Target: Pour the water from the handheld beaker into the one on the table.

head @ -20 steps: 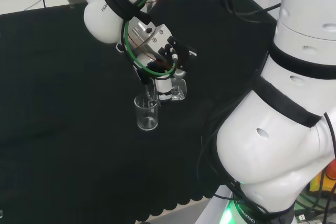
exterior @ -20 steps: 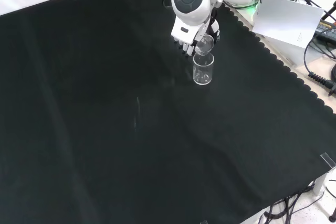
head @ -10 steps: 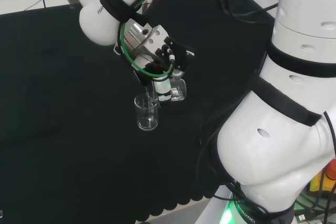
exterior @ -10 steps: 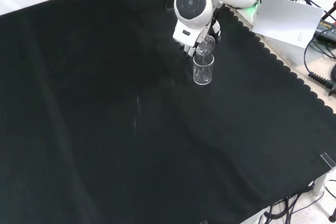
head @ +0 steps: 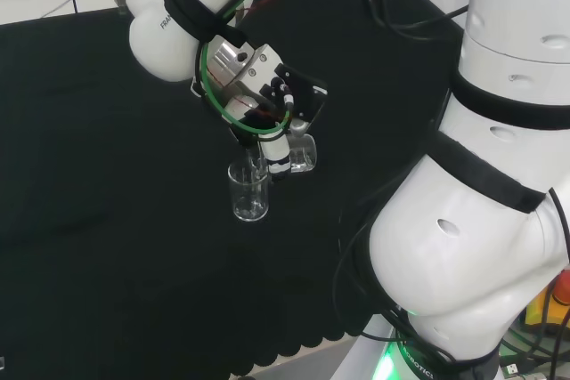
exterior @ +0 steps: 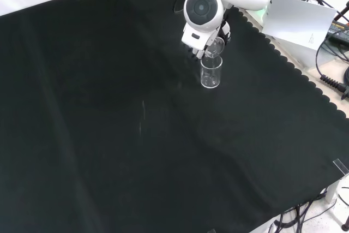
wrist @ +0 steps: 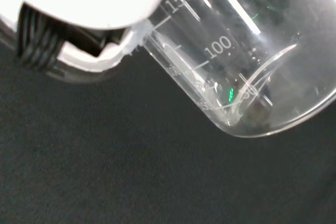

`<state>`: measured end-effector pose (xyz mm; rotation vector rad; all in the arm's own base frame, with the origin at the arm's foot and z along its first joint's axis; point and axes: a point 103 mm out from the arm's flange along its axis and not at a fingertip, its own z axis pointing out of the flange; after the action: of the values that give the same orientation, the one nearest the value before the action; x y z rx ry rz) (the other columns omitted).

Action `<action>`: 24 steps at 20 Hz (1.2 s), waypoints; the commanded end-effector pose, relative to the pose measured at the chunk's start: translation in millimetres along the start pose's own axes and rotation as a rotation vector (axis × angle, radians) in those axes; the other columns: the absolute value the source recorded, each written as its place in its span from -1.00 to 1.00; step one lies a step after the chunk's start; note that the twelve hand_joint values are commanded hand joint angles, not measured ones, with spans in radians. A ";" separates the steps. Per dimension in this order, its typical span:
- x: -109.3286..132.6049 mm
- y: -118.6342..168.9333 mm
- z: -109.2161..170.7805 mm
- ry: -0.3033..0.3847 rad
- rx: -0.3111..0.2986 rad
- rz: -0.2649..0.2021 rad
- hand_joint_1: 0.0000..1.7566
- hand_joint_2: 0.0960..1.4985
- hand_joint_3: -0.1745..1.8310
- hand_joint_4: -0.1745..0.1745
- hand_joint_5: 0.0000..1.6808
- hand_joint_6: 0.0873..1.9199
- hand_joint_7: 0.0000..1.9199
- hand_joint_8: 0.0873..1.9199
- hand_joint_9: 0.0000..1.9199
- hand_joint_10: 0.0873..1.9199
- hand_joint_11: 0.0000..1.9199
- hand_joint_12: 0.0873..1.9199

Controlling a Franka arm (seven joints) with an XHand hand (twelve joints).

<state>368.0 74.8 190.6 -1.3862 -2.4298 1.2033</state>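
Hand (head: pixel 283 124) curled round held beaker (head: pixel 298 154), tipped further than a second ago, lip now over rim of standing beaker (head: pixel 248 191) on desk (head: pixel 107 184), near cloth's scalloped edge in front view. Mid-pour, judging by the tilt; water level in either glass too clear to read.

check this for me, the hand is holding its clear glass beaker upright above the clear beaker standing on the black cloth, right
Not upright. The head view shows the hand holding the clear glass beaker tipped over on its side, its mouth over the clear beaker standing on the black cloth. The rest holds: in the front view the standing beaker sits on the black cloth just below the hand.
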 end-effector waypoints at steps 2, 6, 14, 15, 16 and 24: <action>6.2 1.2 -10.5 -0.021 0.015 0.012 0.49 -0.49 0.28 -1.00 0.41 0.05 0.29 0.02 0.63 -0.15 0.37 -0.02; 6.7 1.4 -11.2 -0.039 0.022 0.013 0.49 -0.49 0.29 -1.00 0.41 0.05 0.29 0.03 0.63 -0.15 0.37 -0.02; 4.7 0.5 -11.7 -0.051 0.038 0.032 0.49 -0.49 0.29 -1.00 0.41 0.06 0.29 0.03 0.63 -0.15 0.37 -0.01; 5.5 0.6 -12.5 -0.061 0.044 0.035 0.49 -0.49 0.29 -1.00 0.41 0.06 0.29 0.03 0.63 -0.14 0.37 -0.01; 5.9 0.8 -13.0 -0.067 0.048 0.038 0.49 -0.49 0.29 -1.00 0.41 0.06 0.29 0.03 0.63 -0.14 0.37 -0.01; 14.4 2.6 -21.6 -0.112 0.089 0.056 0.49 -0.49 0.29 -1.00 0.40 0.06 0.29 0.04 0.63 -0.14 0.37 -0.01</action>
<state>370.8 94.5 198.6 -1.4028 -2.4011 1.3763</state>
